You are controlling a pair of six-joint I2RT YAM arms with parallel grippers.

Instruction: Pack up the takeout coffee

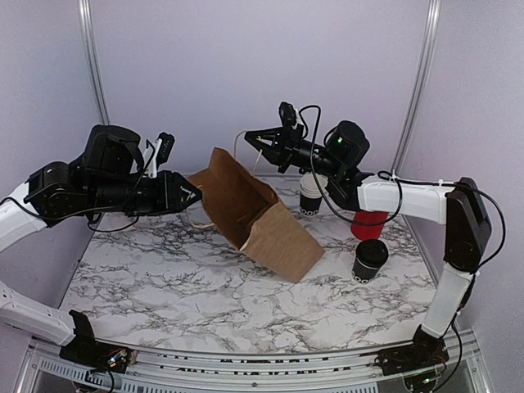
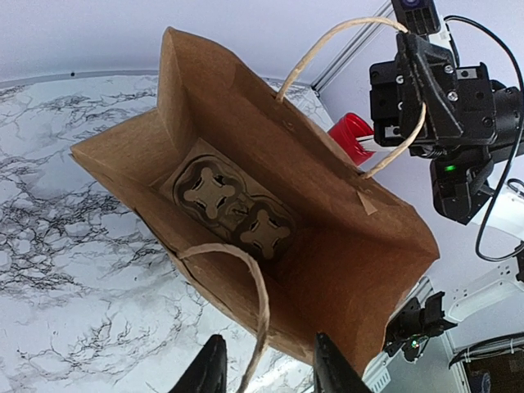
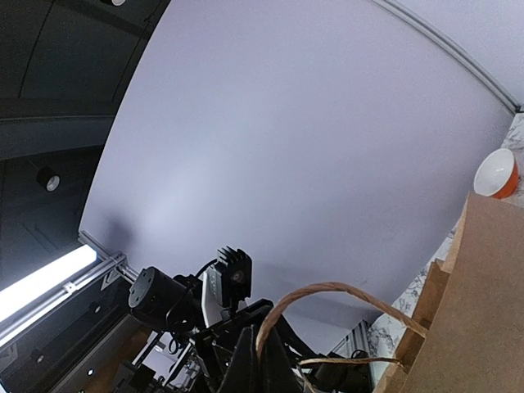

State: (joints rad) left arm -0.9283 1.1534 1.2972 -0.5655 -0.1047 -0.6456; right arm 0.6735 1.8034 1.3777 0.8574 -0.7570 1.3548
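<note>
The takeout coffee (image 1: pixel 370 260), a small black cup with a black lid, stands on the marble at the right, apart from both grippers. A brown paper bag (image 1: pixel 255 219) lies tilted mid-table with its mouth up and to the left. Inside the bag (image 2: pixel 344 262) sits a cardboard cup carrier (image 2: pixel 233 209). My right gripper (image 1: pixel 255 141) is shut on the bag's far twine handle (image 2: pixel 327 45), holding it up. At the mouth, my left gripper (image 2: pixel 268 340) is open, the near handle loop (image 2: pixel 246 262) running between its fingers. The right gripper (image 3: pixel 262 360) pinches the twine.
A stack of white-rimmed black cups (image 1: pixel 311 195) and a red cylinder (image 1: pixel 370 223) stand behind the coffee, under the right arm. A small orange bowl (image 3: pixel 497 173), white inside, shows at the right edge of the right wrist view. Walls and metal posts close the back.
</note>
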